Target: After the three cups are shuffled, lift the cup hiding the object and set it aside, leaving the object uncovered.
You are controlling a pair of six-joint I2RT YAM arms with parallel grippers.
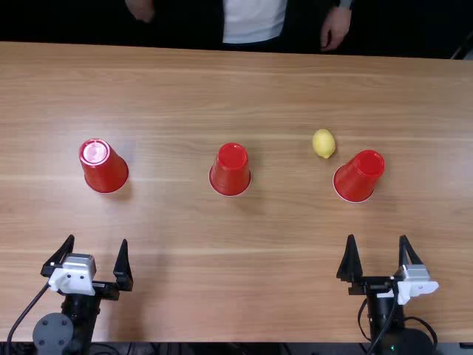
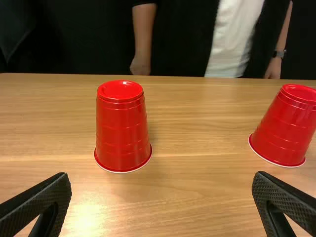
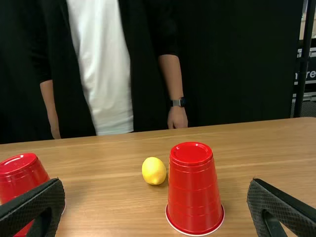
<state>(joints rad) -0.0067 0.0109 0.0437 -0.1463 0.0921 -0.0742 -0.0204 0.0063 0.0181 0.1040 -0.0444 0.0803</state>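
Note:
Three red cups stand upside down in a row across the table: the left cup [image 1: 103, 166] [image 2: 122, 126], the middle cup [image 1: 230, 169] [image 2: 286, 125] [image 3: 22, 180] and the right cup [image 1: 359, 176] [image 3: 193, 188]. A small yellow lemon-like object [image 1: 324, 143] [image 3: 154, 170] lies uncovered on the wood just beyond and left of the right cup. My left gripper [image 1: 91, 265] [image 2: 158, 222] stands open near the front edge, in line with the left cup. My right gripper [image 1: 378, 260] [image 3: 158, 217] is open too, in front of the right cup.
A person stands at the far edge of the table [image 1: 236, 89], hands hanging by the sides and off the wood. Bare wood lies between the cups and both grippers.

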